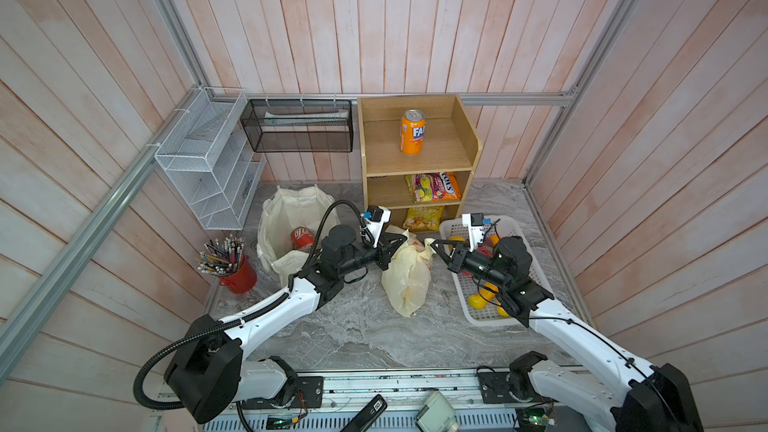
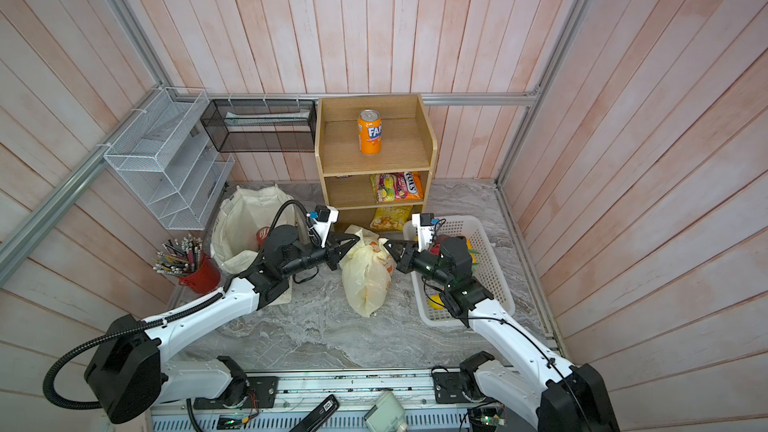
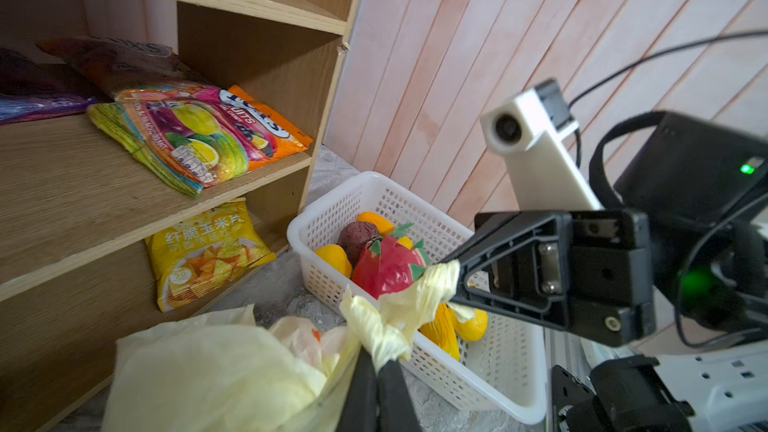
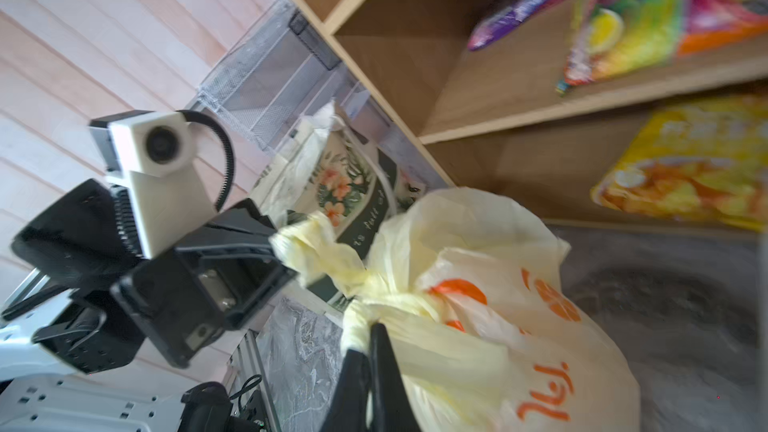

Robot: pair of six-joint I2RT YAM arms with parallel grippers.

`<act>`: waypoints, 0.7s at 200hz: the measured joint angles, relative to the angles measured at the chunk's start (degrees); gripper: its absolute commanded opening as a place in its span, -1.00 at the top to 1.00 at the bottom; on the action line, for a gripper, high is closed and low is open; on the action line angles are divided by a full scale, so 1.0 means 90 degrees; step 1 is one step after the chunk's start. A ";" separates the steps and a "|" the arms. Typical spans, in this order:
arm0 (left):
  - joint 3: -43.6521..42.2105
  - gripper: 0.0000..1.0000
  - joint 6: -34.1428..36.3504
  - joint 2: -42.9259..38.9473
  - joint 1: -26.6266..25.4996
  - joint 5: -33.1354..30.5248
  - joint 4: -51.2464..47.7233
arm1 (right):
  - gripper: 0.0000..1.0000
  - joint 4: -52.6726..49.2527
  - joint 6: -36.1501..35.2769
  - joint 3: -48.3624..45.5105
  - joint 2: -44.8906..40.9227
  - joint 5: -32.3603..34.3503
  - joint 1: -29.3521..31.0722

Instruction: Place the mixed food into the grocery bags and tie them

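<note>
At the far left of the worktop (image 1: 353,334) the cream cloth tote (image 1: 274,218) stands slumped open, with the red cola can (image 1: 302,238) inside it. The cloth is soft and will sag, so its strap handles look like the place to lift and tie it; the can is rigid and needs no care.

Right of the tote, the left gripper (image 1: 404,238) has its fingers (image 3: 361,388) closed on one bunched handle of the pale-yellow plastic carrier bag (image 1: 405,280). The bag lies at the middle of the worktop, bulging with contents that cannot be made out. Its film is thin, light and slippery, and it will likely stretch or tear under a hard pull. The roped-up handle ends are the strongest hold.

The two handles appear crossed in a first twist just above the bag's mouth. The right gripper (image 1: 433,243) is clamped on the other handle (image 3: 436,284).

At the right, the white perforated basket (image 1: 478,320) holds yellow and orange toy fruits (image 1: 478,301), smooth, hard-looking and apt to roll.
</note>
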 measured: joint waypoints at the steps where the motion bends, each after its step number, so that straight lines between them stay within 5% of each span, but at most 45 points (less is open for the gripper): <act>1: 0.0000 1.00 0.0000 0.0000 0.0005 -0.0010 -0.0002 | 1.00 0.0005 -0.0002 -0.0034 -0.0007 0.0005 -0.0019; 82: -0.1217 1.00 -0.0595 -0.0678 0.0733 -0.1241 -0.0359 | 1.00 0.0211 0.1428 -0.2467 -0.1542 0.0092 -0.2443; 140: -0.1401 1.00 -0.0685 -0.0729 0.0733 -0.1239 -0.0420 | 1.00 0.0202 0.1724 -0.2608 -0.1625 -0.0272 -0.2679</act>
